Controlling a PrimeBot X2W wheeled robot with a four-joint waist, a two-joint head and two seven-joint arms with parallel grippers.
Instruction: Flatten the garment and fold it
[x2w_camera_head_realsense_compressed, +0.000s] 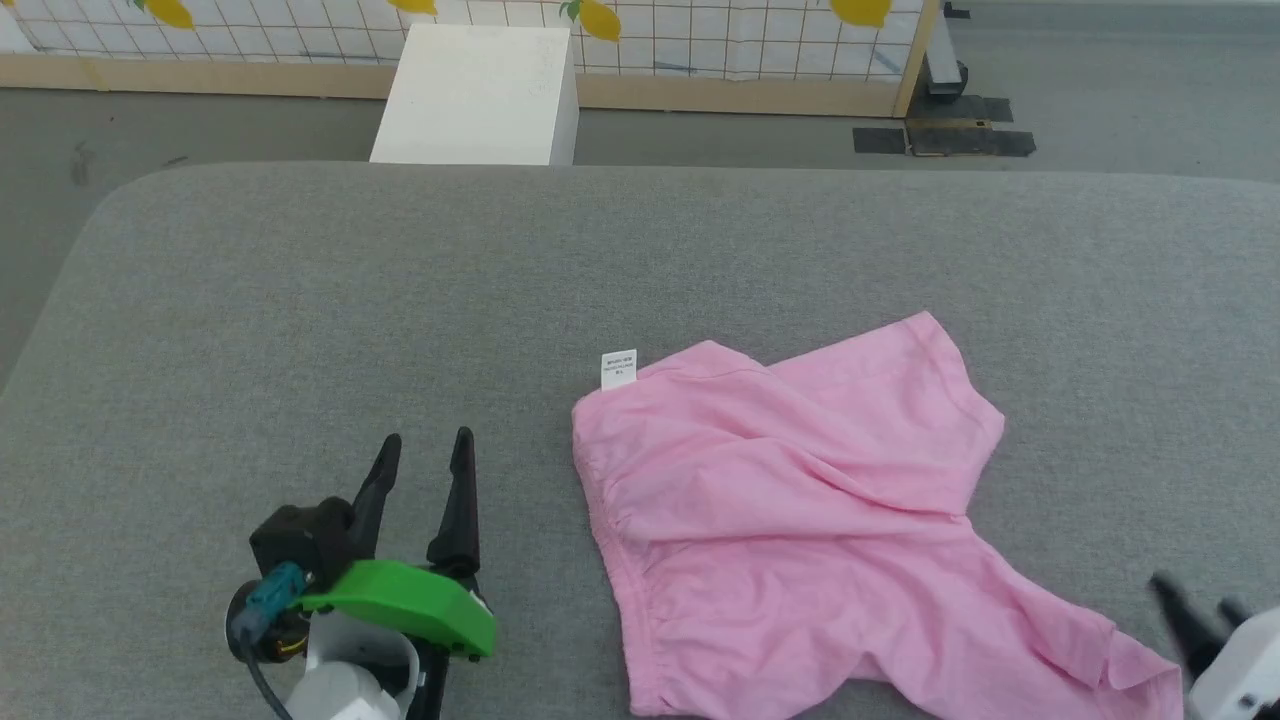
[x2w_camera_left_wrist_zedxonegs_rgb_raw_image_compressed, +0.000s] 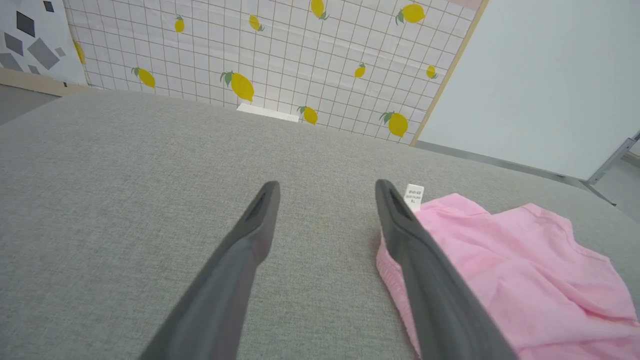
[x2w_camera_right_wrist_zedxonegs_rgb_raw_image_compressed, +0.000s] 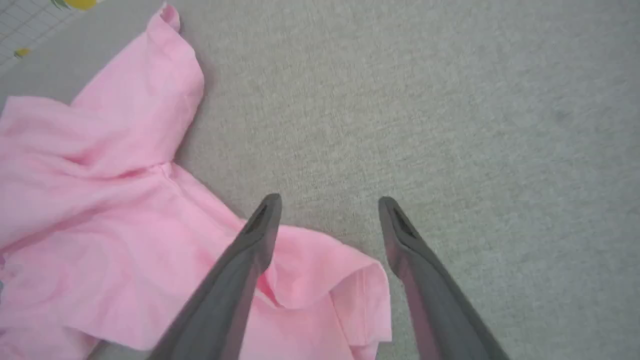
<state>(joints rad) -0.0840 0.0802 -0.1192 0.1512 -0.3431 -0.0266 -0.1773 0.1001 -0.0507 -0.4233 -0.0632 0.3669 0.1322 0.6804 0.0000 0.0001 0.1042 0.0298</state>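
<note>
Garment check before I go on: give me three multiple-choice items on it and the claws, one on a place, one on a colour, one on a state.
1. Where on the garment is the white label tag, seen from the head view?
A. at its far left corner
B. at its near right end
C. in its middle

2. What colour is the garment?
A. white
B. light pink
C. grey

3. How does the left claw stand?
A. shut on the garment
B. shut on nothing
C. open, holding nothing

Key:
1 A: the tag sticks out past the far left corner.
2 B: the cloth is pink against the grey table.
3 C: its fingers are spread, with bare table between them.
</note>
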